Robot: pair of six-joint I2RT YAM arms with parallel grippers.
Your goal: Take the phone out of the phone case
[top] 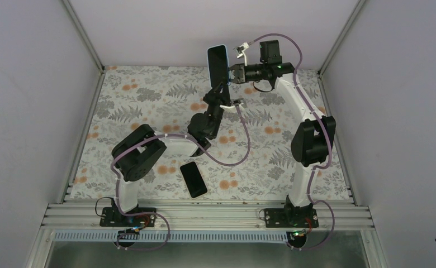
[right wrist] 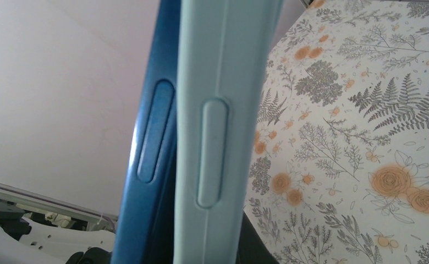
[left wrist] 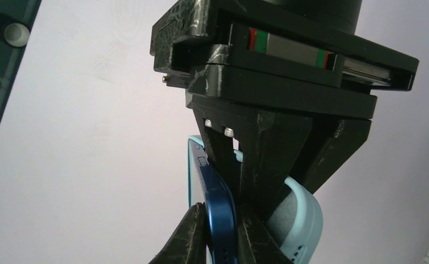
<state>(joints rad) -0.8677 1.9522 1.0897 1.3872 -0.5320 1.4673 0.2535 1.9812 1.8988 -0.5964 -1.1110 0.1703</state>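
Overhead, left hand [top: 222, 87] pinches phone [top: 217, 63], right hand [top: 234, 72] seemingly case [right wrist: 223, 55] — wrist views show their gap.

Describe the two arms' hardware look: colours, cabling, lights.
Both the left arm and right arm have white tubular links with bulky black joint housings. A purple-grey cable loops loosely along each, held by white clips. A green light glows near the right wrist. The left gripper and right gripper are matte black with faceted fingers; the right's body carries a metal rail with red-green marks.
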